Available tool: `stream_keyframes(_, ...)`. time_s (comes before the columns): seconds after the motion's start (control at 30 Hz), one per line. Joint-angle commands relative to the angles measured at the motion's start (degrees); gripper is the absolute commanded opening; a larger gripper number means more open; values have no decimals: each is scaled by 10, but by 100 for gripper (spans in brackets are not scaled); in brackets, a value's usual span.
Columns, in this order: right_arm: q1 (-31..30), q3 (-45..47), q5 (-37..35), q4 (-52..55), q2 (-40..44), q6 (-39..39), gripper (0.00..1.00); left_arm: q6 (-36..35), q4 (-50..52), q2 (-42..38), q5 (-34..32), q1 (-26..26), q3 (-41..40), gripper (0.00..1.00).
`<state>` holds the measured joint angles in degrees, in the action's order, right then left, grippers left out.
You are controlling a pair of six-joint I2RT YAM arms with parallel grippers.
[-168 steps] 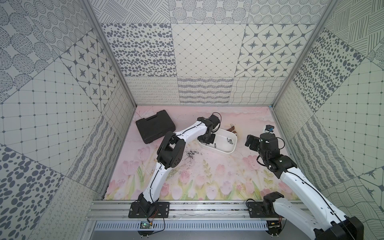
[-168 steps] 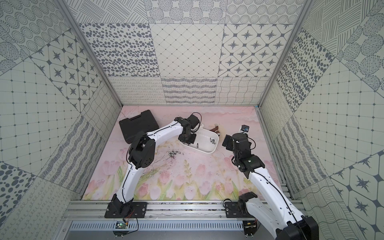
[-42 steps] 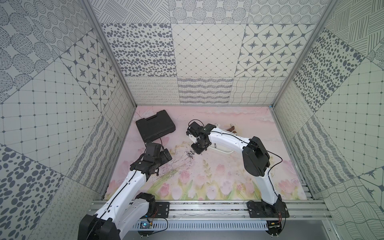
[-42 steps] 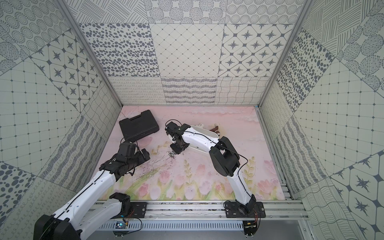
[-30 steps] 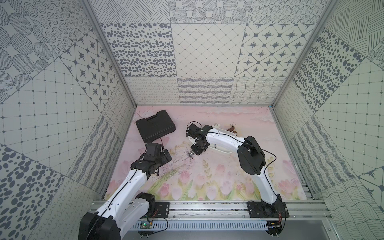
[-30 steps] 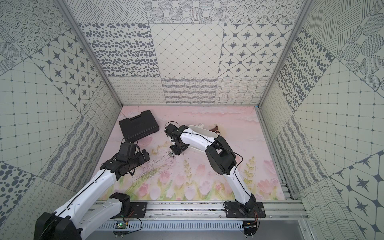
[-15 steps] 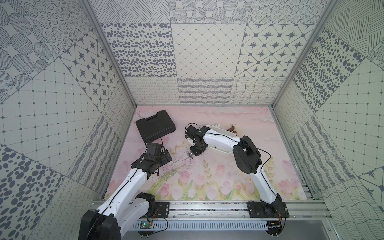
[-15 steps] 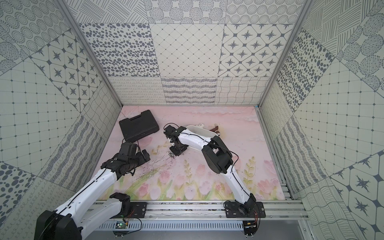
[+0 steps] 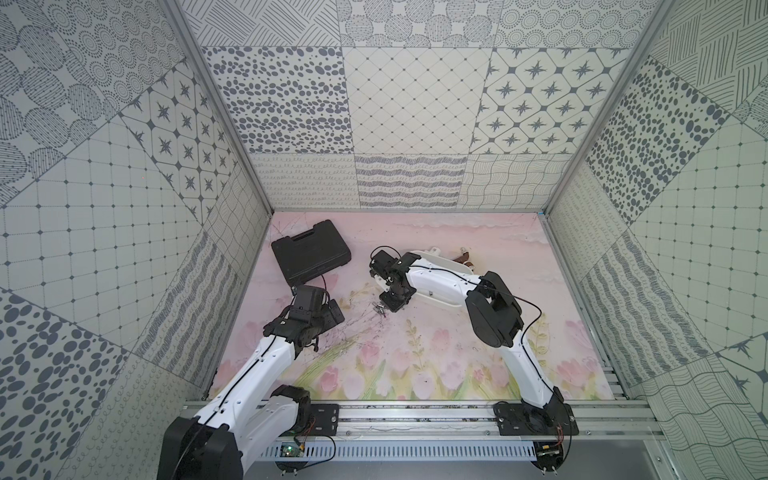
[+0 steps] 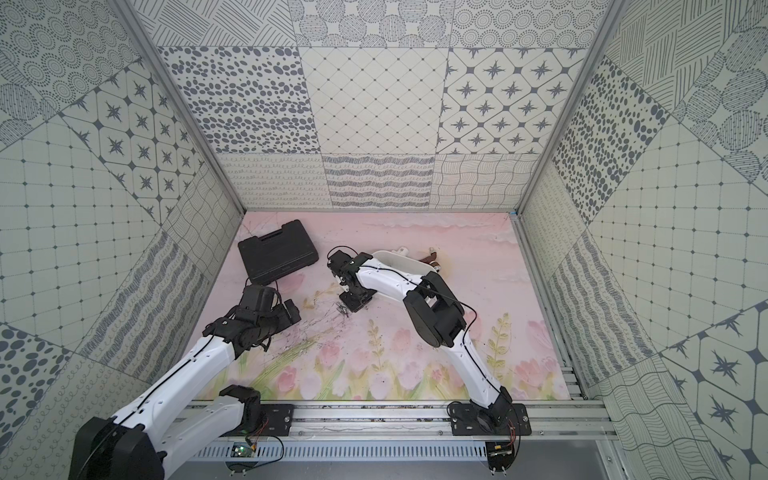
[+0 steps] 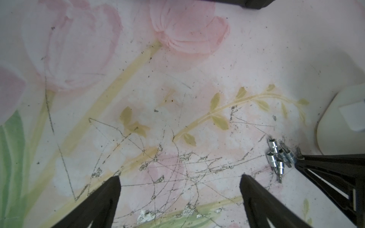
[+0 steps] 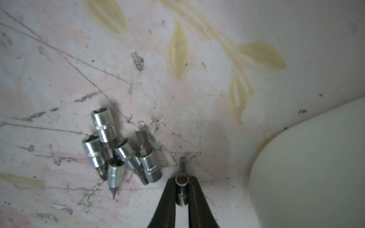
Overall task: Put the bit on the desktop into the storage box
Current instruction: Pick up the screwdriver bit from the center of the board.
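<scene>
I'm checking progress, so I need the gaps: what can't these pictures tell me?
- Storage box interior: in both top views the right arm covers most of it; wrist views cut it off.
- Bit cluster: too small to count in a top view.
- Bit in the right gripper: lifted or resting on the desktop, right wrist view cannot show.
- Brown item behind the box: half hidden, too small.

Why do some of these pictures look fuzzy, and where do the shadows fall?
Right wrist view: soft close up; the bits show bright glints, the storage box edge is blurred, with a dim shadow beside it. Left wrist view: the desktop is evenly lit and crisp. Both top views: wide-angle, walls splay outward.
</scene>
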<state>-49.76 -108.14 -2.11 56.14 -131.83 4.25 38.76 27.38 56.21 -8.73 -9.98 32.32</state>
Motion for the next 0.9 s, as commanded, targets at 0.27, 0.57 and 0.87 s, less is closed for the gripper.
stream_keyframes(0.27,1,-2,0,1,52,3,11,3,-8,6,9,3,3,99)
stream_keyframes(0.57,22,13,10,0,126,19,11,5,-8,7,12,3,5,99)
stream_keyframes(0.87,76,39,1,1,180,28,11,8,-7,7,14,3,5,99)
